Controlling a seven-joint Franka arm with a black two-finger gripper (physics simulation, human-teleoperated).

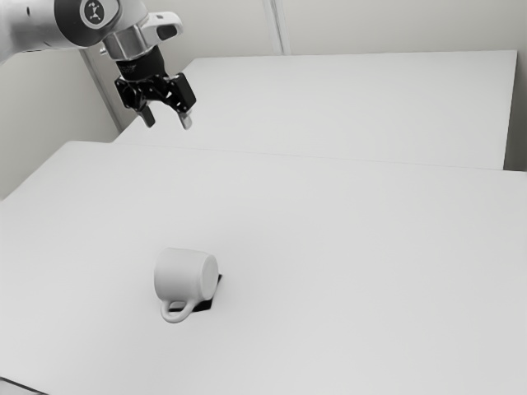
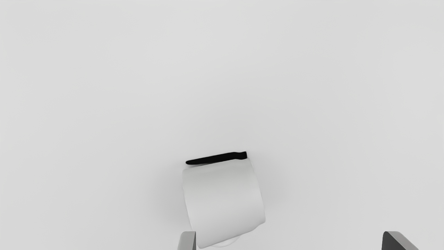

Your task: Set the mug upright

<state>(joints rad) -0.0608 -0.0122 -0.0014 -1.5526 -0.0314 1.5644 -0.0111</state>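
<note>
Mug [image 1: 183, 276] lies on its side at the black patch [image 1: 207, 304], operator; why should you look at its handle [image 1: 175, 316]?

Because it sticks out sideways beside the patch; I think it may stop your mug from rolling that way, but could also hinder your turning.

And your gripper [image 1: 167, 124], why is it so high?

It hangs well above the patch, open wide, with nothing gripped. I judge this height leaves you room to choose the grip for standing the mug on its base.
</note>
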